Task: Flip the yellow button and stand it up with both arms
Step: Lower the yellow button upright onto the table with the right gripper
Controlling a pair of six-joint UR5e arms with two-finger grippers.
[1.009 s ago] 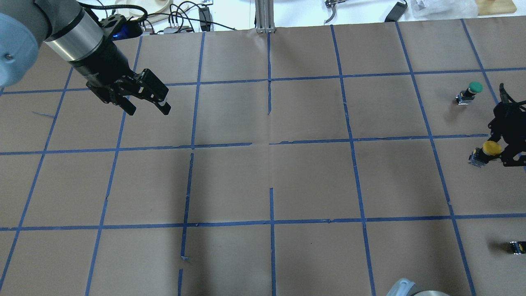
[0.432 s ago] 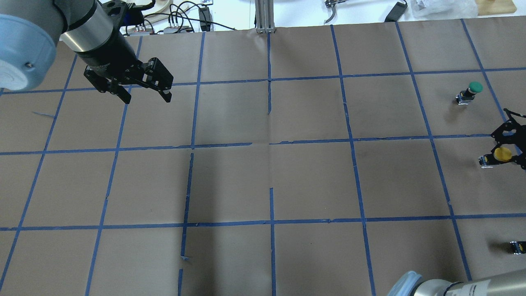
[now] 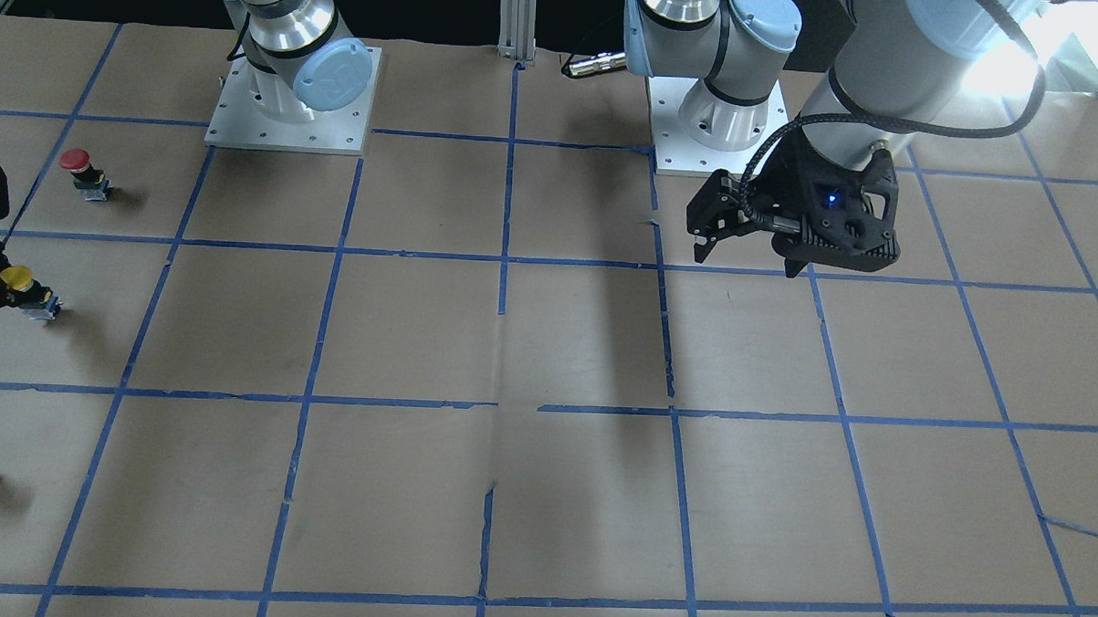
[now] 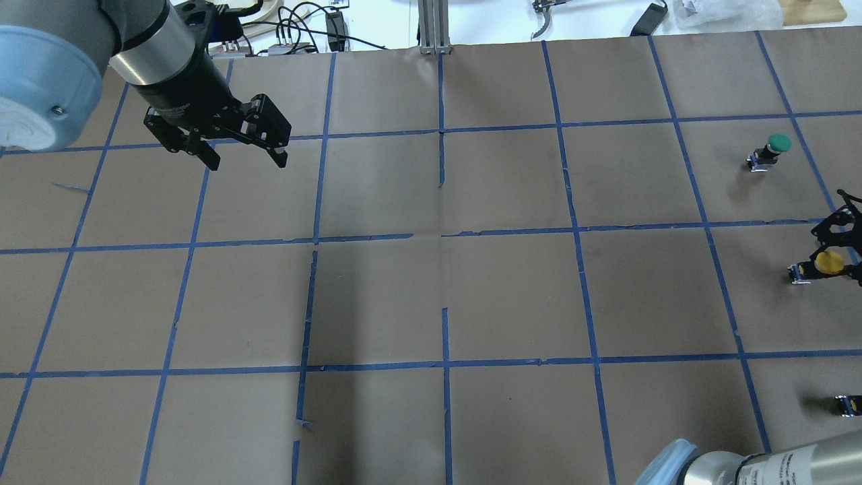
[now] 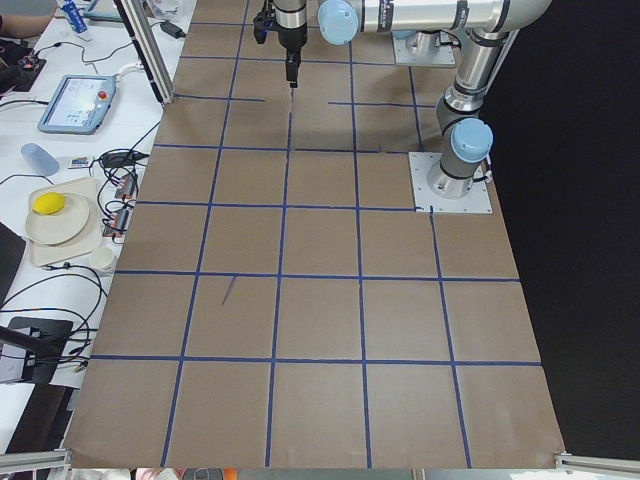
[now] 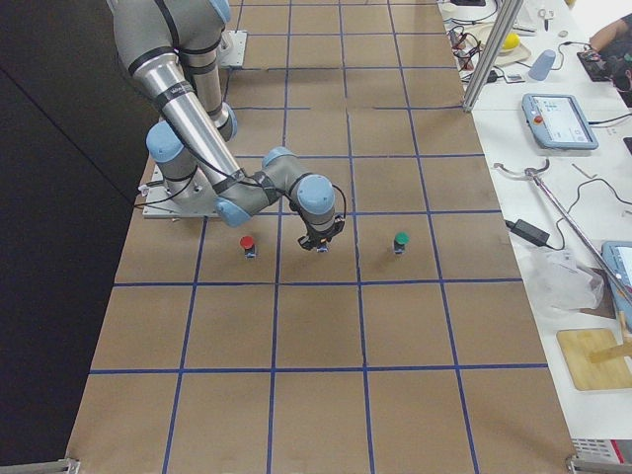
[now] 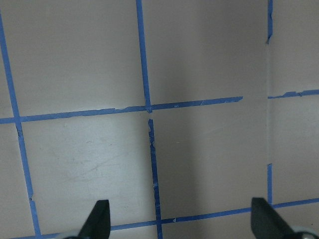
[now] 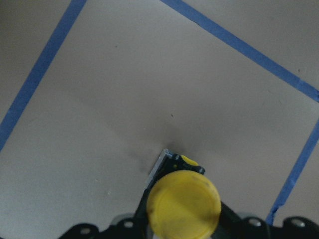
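right gripper pinching yellow button at right edge, left gripper spread; seat base flat before release.

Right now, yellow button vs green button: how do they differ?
Cap: the yellow button has a yellow cap, the green button a green one. The right gripper is around the yellow button; the green button stands alone. The green button is one grid square farther from the robot. Shared: mushroom cap, dark blocky body, both apparently cap-up.
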